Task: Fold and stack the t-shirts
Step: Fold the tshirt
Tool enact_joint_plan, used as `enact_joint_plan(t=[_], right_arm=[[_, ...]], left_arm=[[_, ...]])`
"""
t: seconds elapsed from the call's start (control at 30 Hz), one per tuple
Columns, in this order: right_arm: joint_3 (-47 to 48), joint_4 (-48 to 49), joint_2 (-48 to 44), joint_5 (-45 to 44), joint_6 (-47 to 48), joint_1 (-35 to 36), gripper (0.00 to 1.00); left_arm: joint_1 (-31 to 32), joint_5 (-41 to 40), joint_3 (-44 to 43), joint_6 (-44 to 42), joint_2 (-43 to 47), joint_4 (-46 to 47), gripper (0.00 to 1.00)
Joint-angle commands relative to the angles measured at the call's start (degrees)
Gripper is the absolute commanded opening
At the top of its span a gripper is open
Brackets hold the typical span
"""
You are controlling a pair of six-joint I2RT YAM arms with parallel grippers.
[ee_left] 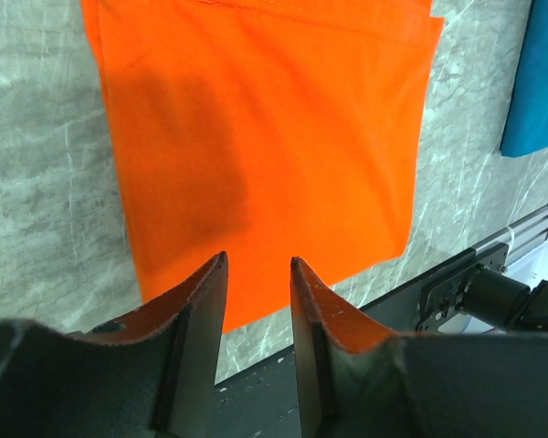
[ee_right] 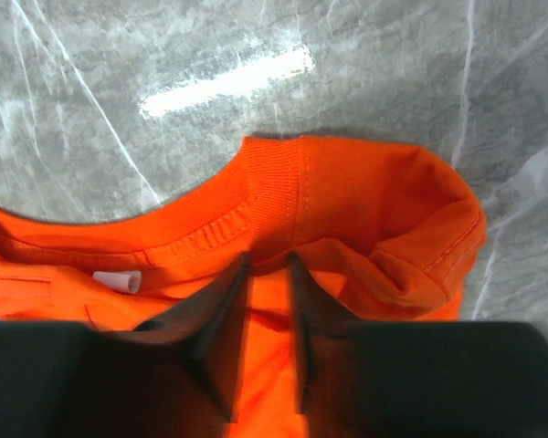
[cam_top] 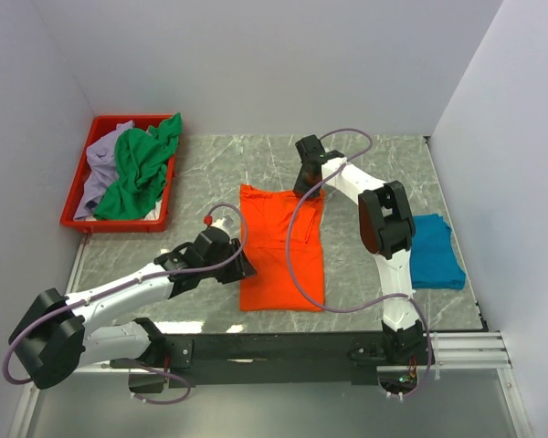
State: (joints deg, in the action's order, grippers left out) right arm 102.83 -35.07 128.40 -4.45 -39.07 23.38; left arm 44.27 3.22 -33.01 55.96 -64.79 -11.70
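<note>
Orange shirt [cam_top: 281, 260] lies flat at table [cam_top: 374, 164] centre. Right gripper [ee_right: 267, 262], at its 12 o'clock edge, is closing on the shirt near the collar [ee_right: 210, 224]. Left gripper [ee_left: 258, 265], at 9 o'clock, stands slightly parted, holding nothing.

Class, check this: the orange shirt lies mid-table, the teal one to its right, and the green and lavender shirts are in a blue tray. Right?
One slip: the tray is red, not blue, as the top external view shows. The orange shirt, teal shirt, green shirt and lavender shirt are placed as stated.
</note>
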Motion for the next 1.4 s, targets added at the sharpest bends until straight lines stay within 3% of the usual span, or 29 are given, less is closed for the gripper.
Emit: enact_joint_plan(t=[0.0,0.3,0.57,0.7,0.77,0.97,1.37], right_arm=[[0.54,1.93,-0.6,0.05,-0.83,0.35,0.26],[0.53,2.02,-1.48,0.76,-0.39,0.44,0.0],[1.06,0.0,-3.41,-2.57,0.4,0.27,0.0],[-2.01,1.23,-6.84,-3.9,1.01,-2.1,0.21],[-3.24,1.06,-8.07,-4.08,1.8,-3.16,0.25],[-6.23,1.85,-9.92,-5.31,2.51,-3.51,0.28],[-4.12,1.05,-5.18,-2.68,3.56,-4.04,0.33]], left_arm=[[-0.24,0.82,0.06,-1.38,-0.51,2.21,0.39],[-0.33,1.26,0.23,-1.12,-0.77,2.65,0.38],[-0.33,1.35,-0.03,-1.38,-1.12,2.56,0.37],[-0.33,1.35,-0.12,-1.56,-1.04,2.39,0.37],[-0.33,1.26,-0.12,-1.65,-1.38,2.48,0.37],[-0.41,2.22,-0.47,-1.74,-3.23,3.62,0.36],[-0.41,2.05,-0.91,-2.09,-4.37,3.88,0.36]])
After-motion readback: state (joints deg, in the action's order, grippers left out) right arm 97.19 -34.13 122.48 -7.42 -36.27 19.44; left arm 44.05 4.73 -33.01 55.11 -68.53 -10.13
